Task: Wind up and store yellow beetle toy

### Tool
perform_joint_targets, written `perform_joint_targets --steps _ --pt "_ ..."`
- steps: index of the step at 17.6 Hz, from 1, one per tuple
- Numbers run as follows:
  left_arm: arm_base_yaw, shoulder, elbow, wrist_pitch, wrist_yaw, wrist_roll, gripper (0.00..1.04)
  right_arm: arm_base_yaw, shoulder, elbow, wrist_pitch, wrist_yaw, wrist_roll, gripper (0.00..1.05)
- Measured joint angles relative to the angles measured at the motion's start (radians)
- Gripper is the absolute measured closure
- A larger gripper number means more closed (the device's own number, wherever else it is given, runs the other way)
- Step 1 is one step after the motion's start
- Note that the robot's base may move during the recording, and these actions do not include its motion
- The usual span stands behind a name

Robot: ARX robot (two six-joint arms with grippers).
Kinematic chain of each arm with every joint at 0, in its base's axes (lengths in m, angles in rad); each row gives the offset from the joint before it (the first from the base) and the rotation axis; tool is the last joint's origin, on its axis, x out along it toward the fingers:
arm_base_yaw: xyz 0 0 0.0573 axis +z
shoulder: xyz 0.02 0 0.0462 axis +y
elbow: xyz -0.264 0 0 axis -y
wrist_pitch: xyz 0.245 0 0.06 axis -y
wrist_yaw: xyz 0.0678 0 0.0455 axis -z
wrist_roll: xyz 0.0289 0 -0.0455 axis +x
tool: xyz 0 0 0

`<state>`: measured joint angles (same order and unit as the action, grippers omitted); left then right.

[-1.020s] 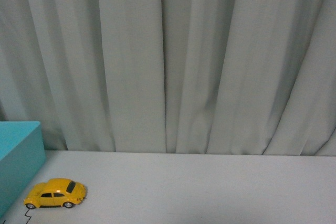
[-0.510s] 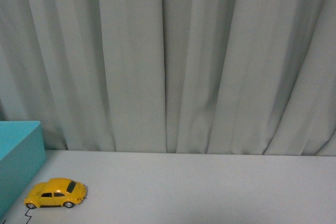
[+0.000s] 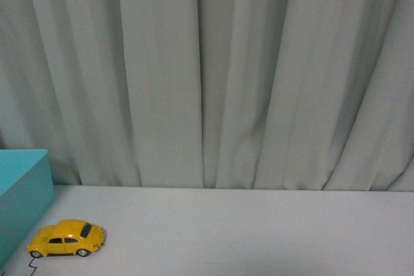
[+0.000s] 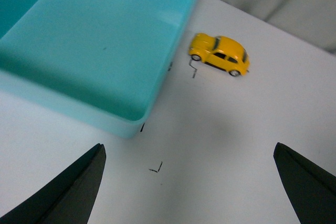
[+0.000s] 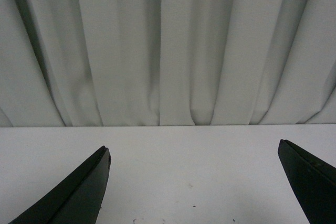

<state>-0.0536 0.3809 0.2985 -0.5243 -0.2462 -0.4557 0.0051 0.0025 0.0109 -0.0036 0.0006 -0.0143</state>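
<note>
As the yellow beetle toy (image 3: 66, 238) hasn't moved, left gripper (image 4: 188, 149) and right gripper (image 5: 192, 148) hang open: pickup not started.

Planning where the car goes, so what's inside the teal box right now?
The left wrist view shows only bare floor inside the teal box; part of it runs out of frame, unseen. The yellow beetle toy stands outside, beside it.

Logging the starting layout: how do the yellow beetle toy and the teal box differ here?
The yellow beetle toy is small, rounded and glossy; the teal box is far larger, straight-walled and open-topped. The toy stands on its wheels outside the box; the box's visible inside is bare. Both rest on the white table, not touching.
</note>
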Motion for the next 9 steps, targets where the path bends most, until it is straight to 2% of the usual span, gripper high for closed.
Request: perform_joint_targets --steps 2,4,7,9 --pt "0.011 0.042 0.040 0.062 0.002 -0.121 0.07 -0.002 0.000 0.000 -0.001 0.000 0.000 0.07" --pt "0.037 0.136 0.079 0.180 -0.005 -0.141 0.07 -0.002 0.000 0.000 0.000 0.000 0.000 0.07" --pt "0.092 0.314 0.122 0.378 0.040 -0.035 0.07 -0.002 0.000 0.000 0.000 0.000 0.000 0.07" --pt "0.149 0.474 0.194 0.532 0.110 0.111 0.07 -0.002 0.000 0.000 0.000 0.000 0.000 0.07"
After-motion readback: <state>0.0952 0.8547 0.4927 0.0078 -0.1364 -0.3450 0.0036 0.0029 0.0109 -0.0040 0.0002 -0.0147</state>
